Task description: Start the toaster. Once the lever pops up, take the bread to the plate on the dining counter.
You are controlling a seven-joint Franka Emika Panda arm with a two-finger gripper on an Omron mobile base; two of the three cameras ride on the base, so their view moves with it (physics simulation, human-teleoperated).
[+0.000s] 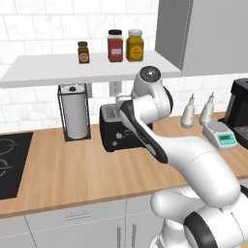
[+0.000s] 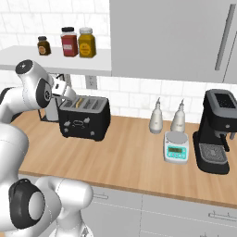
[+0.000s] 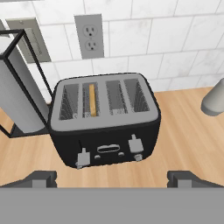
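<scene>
The toaster (image 3: 104, 121) stands on the wooden surface (image 1: 72, 169) against the white tiled wall, just right of a paper towel roll in a black wire holder (image 1: 75, 112) and below a wall outlet (image 3: 91, 36). From the hand view, its grey top shows four slots, and the bread (image 3: 92, 100) stands on edge in the second slot from the left, a thin tan strip sunk between the wire guides. Two grey levers sit on the black front face, the left one lower than the right, with a small oval mark between them. The end effector (image 3: 112, 177) hovers in front of and above the toaster, its two dark fingertips (image 3: 39, 178) spread wide apart with nothing between them, released and clear of the toaster. In the right base view the hand (image 2: 62, 90) hangs at the toaster's upper left corner, close to its top. Further right on the same surface stand two grey-white bottles (image 2: 167, 116), a small digital scale (image 2: 176, 147) and a black coffee machine (image 2: 216, 130). A white shelf (image 1: 82, 68) above holds three jars (image 1: 116, 47). A black cooktop (image 1: 12, 164) is set into the surface at the far left.
</scene>
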